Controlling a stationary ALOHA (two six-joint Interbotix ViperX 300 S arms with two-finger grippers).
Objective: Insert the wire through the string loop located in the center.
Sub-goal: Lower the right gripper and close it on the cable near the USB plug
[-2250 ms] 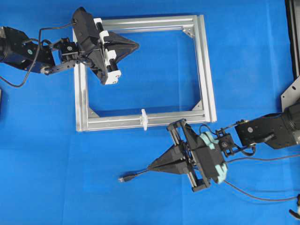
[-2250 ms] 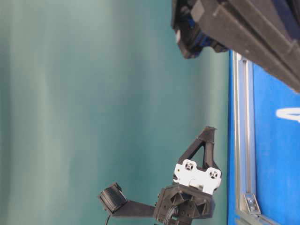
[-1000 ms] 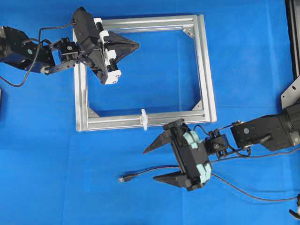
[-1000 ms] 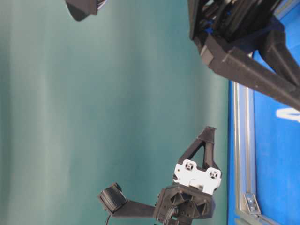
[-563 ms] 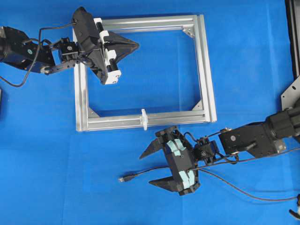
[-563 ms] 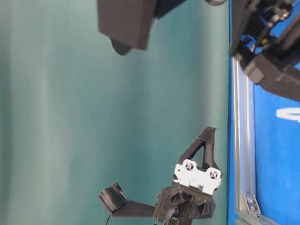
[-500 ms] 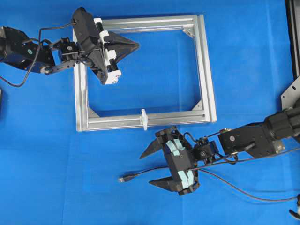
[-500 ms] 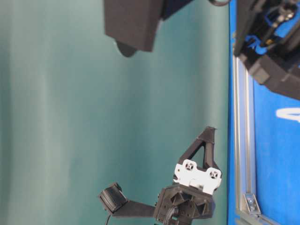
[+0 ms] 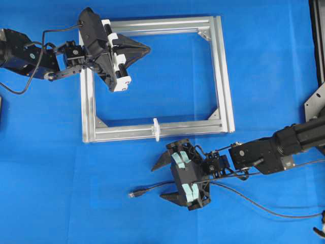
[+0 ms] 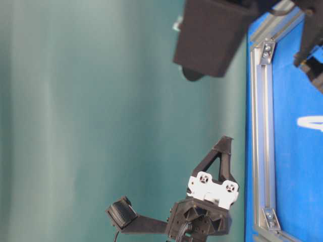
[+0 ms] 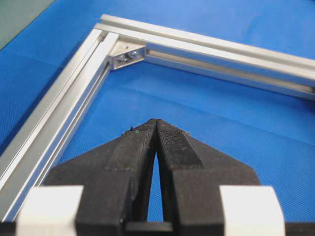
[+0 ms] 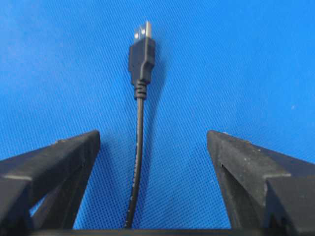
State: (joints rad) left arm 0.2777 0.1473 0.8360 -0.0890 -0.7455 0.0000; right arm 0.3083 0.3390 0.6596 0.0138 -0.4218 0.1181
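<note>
1. Overhead view is showing the silver frame [image 9: 222, 71] lying flat on the blue table [image 9: 264, 51], with the left gripper [image 9: 144, 49] hanging over the frame's top-left corner, its jaws pressed together on nothing.
2. Since a second ago the right gripper [image 9: 161, 181] has been sliding left and sinking toward the table, so its jaws, standing wide apart, are now straddling the wire [image 9: 157, 187]. My reading is that it is lining up to pick the wire up; no grip is made yet.
3. Right wrist view is showing the wire [image 12: 139, 147] running straight up the middle of the gap between the two dark fingers [image 12: 49, 162], touching neither, with its plug tip [image 12: 141, 54] lying on the cloth beyond the fingertips.
4. Overhead, the string loop [image 9: 156, 129] is sitting on the frame's lower bar, near the right gripper and just above it in the picture, with nothing threaded through it.
</note>
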